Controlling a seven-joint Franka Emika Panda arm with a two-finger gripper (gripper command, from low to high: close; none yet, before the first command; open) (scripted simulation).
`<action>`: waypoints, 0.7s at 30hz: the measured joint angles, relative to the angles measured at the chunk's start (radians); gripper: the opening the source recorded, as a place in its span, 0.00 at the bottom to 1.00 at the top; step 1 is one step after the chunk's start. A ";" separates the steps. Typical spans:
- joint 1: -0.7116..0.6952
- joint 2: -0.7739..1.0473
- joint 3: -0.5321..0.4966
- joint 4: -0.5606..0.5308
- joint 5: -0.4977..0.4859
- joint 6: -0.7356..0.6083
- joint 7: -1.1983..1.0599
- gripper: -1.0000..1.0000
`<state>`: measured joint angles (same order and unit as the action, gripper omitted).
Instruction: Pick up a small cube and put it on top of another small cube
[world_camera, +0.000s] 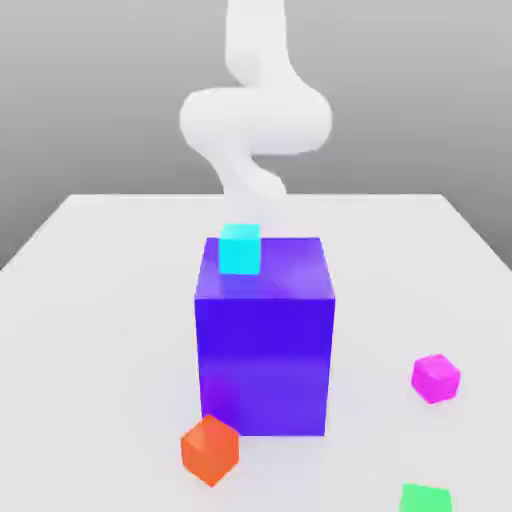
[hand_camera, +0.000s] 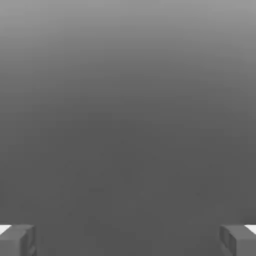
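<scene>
Magenta cube (world_camera: 436, 379) is just sitting on the table (world_camera: 90, 340), off to the exterior view's right of the big blue-purple block (world_camera: 265, 365), with no other cube under it, so nothing's done yet imo. Gripper (hand_camera: 128, 241) is spread wide with nothing in its grasp, so the whole job's left: get over there, grab it, lift it, then stack it on another small cube.
</scene>
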<state>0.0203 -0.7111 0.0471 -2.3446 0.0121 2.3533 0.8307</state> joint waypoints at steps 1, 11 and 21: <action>0.009 0.040 0.022 -0.020 0.005 0.024 0.014 0.50; 0.101 0.399 0.236 -0.201 0.009 0.242 0.172 0.50; 0.249 0.774 0.385 -0.379 -0.129 0.456 0.431 0.50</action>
<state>0.2690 0.0627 0.4321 -2.7233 -0.1171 2.8092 1.2615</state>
